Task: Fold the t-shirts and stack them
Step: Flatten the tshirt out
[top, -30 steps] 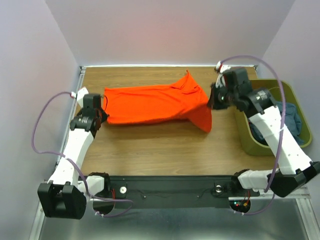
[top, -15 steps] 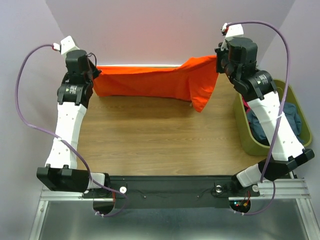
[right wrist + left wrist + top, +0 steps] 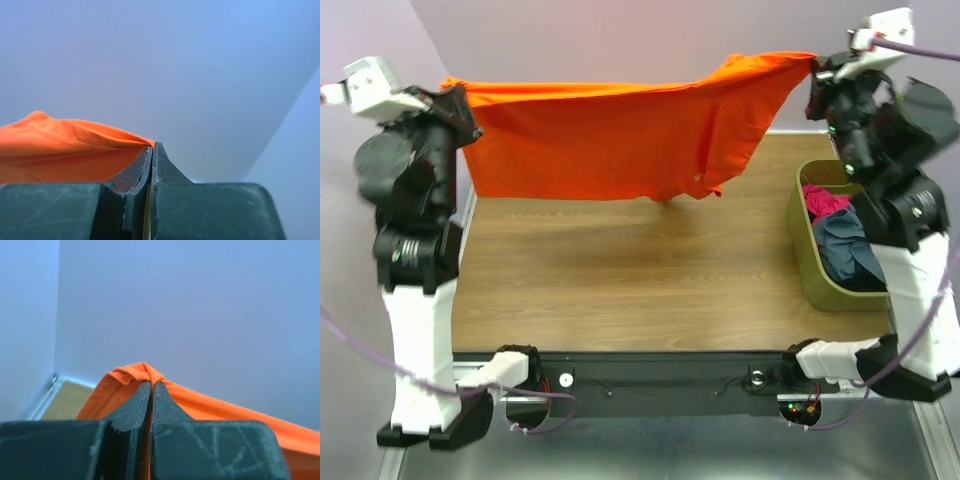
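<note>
1. While I hold the orange t-shirt stretched high above the table, my left tool is pinched fully closed on one bunched corner of it, the jaws meeting with only cloth between them.
2. My right tool is likewise clamped tight on the opposite corner, a thin hemmed edge of orange caught at the tips.
3. Held by two corners, the shirt hangs as a wide sheet above the table, its lower edge well clear of the wood; I judge this is to shake it flat so it can be laid down square for folding.
4. Its cloth is soft and matte, sagging slightly between my tools, with an uneven drape and a pointed flap toward the tub side.
5. Right of the table sits an olive-green tub, smooth and rigid, holding the blue-grey t-shirt crumpled in front of the magenta t-shirt.
6. Neither of those is folded yet, and no stack exists.
</note>
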Motion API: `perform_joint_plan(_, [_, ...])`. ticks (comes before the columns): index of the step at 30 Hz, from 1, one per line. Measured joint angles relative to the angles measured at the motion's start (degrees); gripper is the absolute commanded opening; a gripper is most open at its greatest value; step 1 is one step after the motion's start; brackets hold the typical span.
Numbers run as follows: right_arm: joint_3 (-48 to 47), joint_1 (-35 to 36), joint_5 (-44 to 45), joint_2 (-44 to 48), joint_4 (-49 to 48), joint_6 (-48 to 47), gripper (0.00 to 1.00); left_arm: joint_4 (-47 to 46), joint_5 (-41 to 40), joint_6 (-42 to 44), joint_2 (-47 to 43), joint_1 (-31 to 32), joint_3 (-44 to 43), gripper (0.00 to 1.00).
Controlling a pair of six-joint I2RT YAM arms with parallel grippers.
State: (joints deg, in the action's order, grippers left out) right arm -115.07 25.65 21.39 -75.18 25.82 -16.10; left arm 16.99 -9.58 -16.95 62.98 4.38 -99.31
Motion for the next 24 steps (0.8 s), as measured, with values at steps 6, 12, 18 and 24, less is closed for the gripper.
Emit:
perform_joint_plan(6, [0.57, 0.17, -8.46, 8.63, -1.70, -2.84, 0.01, -2.75, 4.76, 2.54, -9.46, -0.02, -0.17, 0.00])
perform_joint_plan(12, [0.24, 0.33, -15.98, 15.02, -3.43, -4.15, 0.01, -4.02, 8.20, 3.91, -15.65, -0.02, -0.98, 0.00])
perform_joint_plan(18, [-0.85, 0.33, -17.70, 13.68, -5.05, -5.44, 0.01, -3.93, 9.20, 4.46, -13.99, -0.02, -0.92, 0.00])
perform_joint_plan(24, [2.71, 0.31, -13.64, 4.33, -6.40, -8.35, 0.01, -4.96, 7.08, 5.16, -6.80, -0.11, 5.75, 0.00])
